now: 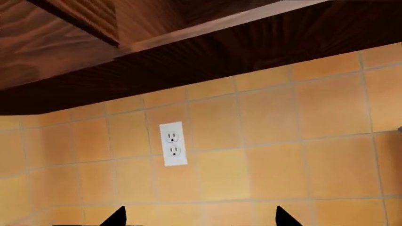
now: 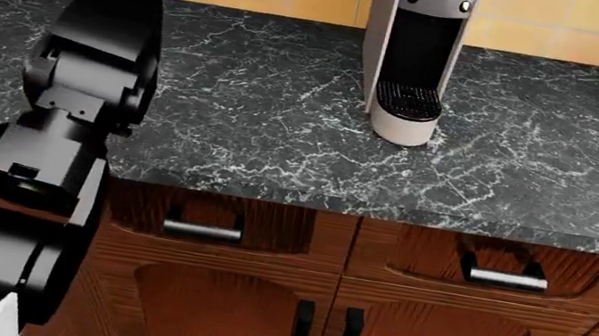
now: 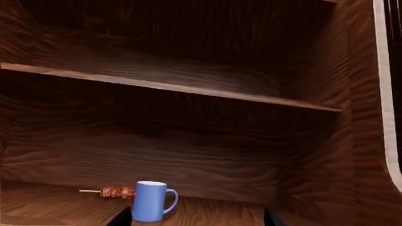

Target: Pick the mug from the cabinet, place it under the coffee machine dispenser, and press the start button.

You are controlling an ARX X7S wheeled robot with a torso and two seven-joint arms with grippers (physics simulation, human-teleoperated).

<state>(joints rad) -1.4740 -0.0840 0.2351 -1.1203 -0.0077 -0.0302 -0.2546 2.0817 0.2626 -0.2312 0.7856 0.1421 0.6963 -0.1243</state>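
Up in the cabinet (image 3: 188, 155), the mug (image 3: 150, 201) stands upright on the bottom shelf, just ahead of the right tool (image 3: 197, 217), whose tips are spread wide and empty. A skewer (image 3: 113, 191) lies behind it. The left tool (image 1: 201, 217), also spread and empty, faces the tiled wall (image 1: 283, 141).

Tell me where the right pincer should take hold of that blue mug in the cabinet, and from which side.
Grip the mug across its round body, coming straight in from the open cabinet front. It stands upright on the lower shelf, and its handle sticks out sideways, away from the skewer lying just behind it. Closing on the plain walls should avoid both. The pincer tips are spread wider than the mug.
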